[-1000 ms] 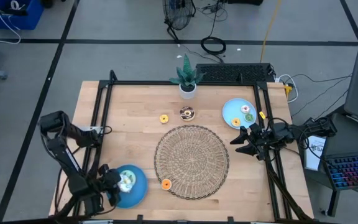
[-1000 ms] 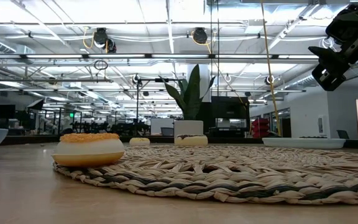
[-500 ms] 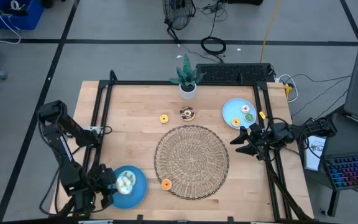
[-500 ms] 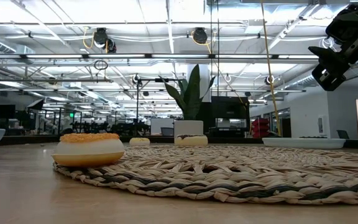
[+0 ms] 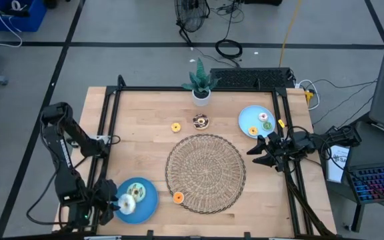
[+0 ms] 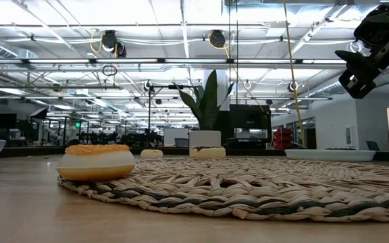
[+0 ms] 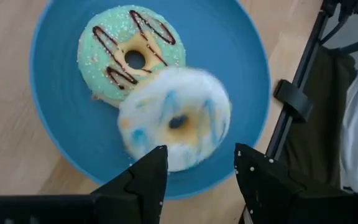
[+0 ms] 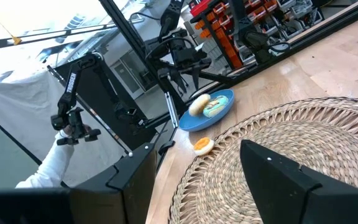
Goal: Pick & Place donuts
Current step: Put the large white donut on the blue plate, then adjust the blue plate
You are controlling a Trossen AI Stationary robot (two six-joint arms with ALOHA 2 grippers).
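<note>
The left pincer (image 7: 196,171) hangs above the blue plate (image 7: 55,124) at the counter's near left corner, its fingers parted and holding nothing, while the white donut (image 7: 176,121) leans on the mint donut (image 7: 129,53) below it. These look like light, stiff toy rings with slick icing, best pinched across the outer rim. The right pincer (image 5: 262,152) waits open and empty beside the other plate (image 5: 247,120)

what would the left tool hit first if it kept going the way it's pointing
Most likely the white donut, lying on the blue plate against the mint donut. It sits dead ahead between the open left tool's fingers.
</note>
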